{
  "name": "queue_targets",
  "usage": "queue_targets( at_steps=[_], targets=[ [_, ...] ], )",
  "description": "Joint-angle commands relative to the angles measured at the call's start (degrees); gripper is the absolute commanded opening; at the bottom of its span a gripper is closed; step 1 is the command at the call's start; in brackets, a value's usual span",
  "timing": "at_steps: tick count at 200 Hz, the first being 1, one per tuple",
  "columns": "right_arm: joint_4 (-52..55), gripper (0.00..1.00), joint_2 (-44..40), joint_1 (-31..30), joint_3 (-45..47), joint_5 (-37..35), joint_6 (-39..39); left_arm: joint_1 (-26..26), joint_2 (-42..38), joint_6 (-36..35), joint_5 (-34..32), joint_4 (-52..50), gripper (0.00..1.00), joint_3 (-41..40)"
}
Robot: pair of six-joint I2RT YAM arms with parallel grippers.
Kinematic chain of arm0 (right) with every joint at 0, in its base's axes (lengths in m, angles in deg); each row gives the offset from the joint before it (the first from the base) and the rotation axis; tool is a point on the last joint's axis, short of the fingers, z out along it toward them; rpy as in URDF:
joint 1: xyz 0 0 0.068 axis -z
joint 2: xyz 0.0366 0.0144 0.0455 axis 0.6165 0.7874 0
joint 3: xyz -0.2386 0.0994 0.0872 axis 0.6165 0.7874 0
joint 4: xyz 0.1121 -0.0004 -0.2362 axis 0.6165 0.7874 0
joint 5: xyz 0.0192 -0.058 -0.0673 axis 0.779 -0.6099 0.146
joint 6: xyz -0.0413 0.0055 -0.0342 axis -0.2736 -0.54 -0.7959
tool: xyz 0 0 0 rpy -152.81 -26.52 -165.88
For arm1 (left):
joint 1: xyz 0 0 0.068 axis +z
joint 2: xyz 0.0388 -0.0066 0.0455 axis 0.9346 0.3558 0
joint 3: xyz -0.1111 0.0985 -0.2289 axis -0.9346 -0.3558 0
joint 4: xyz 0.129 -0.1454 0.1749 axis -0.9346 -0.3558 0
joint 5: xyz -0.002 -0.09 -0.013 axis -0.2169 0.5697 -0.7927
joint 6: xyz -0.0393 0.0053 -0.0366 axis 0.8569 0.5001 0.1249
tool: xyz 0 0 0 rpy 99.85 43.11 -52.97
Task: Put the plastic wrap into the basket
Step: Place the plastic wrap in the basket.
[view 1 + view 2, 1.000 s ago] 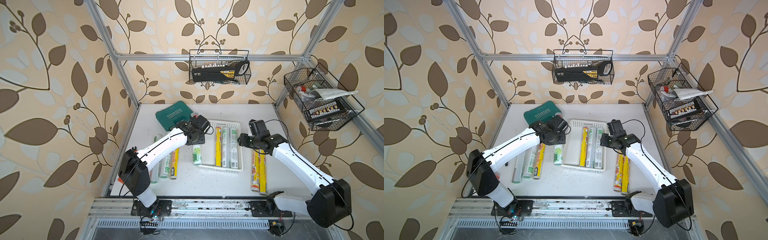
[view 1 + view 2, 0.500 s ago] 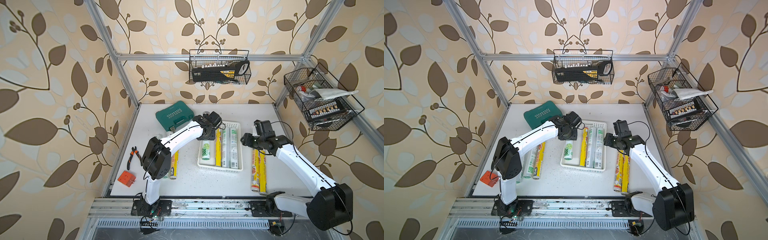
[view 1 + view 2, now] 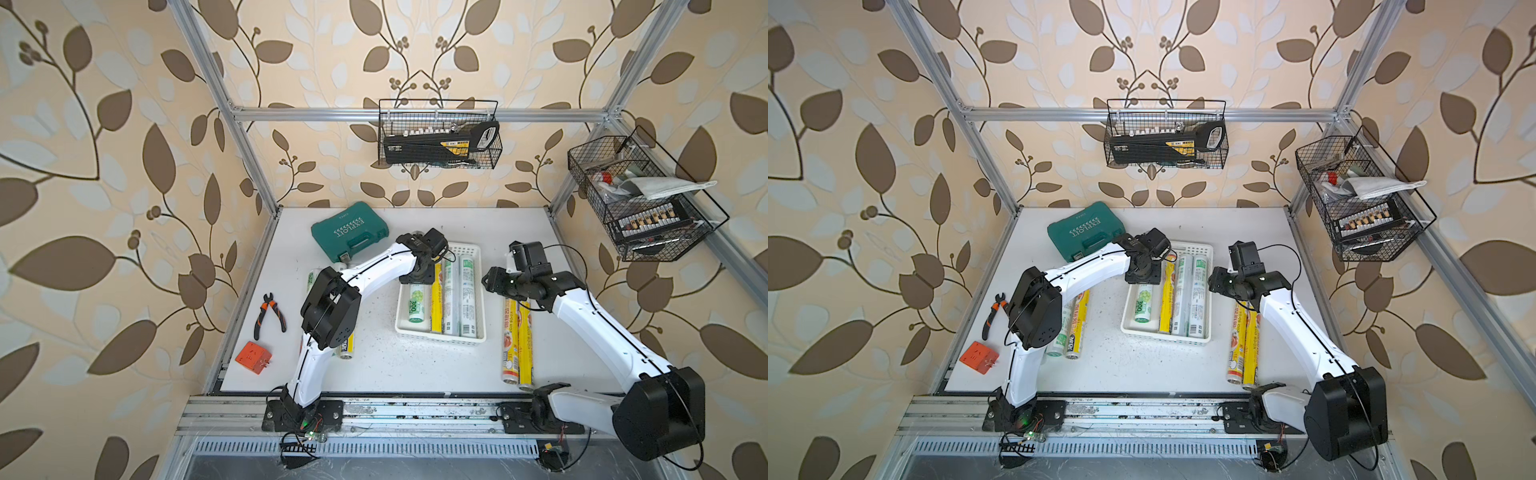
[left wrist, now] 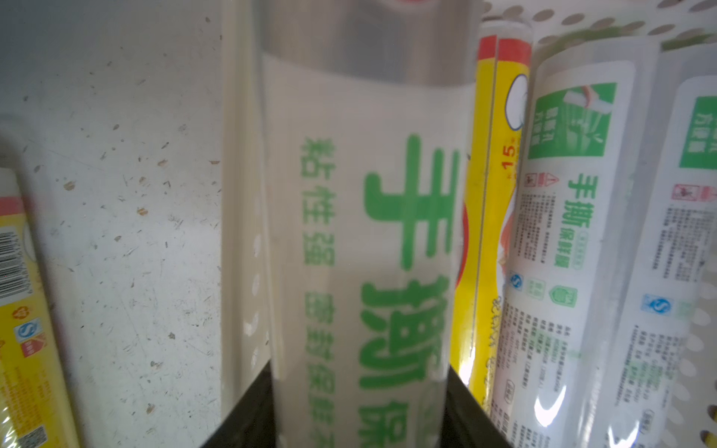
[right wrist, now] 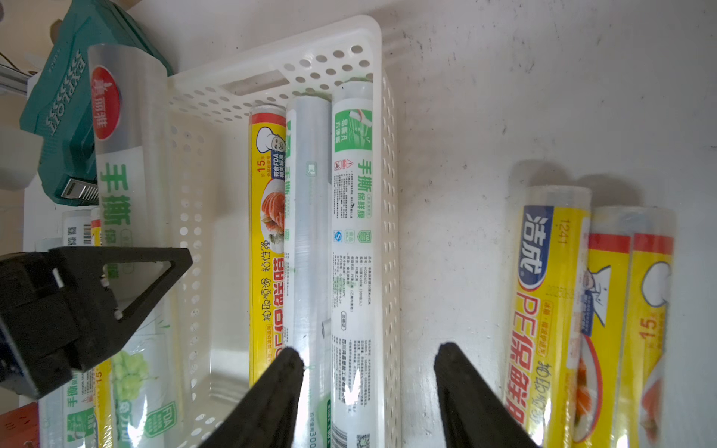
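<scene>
Loose rolls [image 3: 313, 279] largely hidden beneath left arm [image 3: 374, 266], perhaps three.

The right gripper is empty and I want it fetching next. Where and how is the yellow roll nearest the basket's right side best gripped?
Take the yellow roll near mid-length from straight above, jaws across its width. It lies flat on the table with a second yellow roll against its right side, so one finger probably must wedge between them.
</scene>
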Motion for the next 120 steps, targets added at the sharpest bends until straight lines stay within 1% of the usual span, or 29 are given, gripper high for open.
queue_targets(
  at_steps=[1,64,120],
  targets=[
    [-0.64,0.58,-0.61,0.43,1.07,0.95,-0.73,-0.89,-0.17,-0.52,1.53,2.09,0.41,3.08],
    [-0.26,0.58,-1.11,1.37,1.55,1.02,-1.35,-1.75,1.04,0.50,2.86,3.24,0.40,1.90],
    [0.06,0.58,-1.30,1.83,1.65,1.13,-1.61,-3.27,0.47,2.08,3.20,2.56,0.40,0.81]
  ],
)
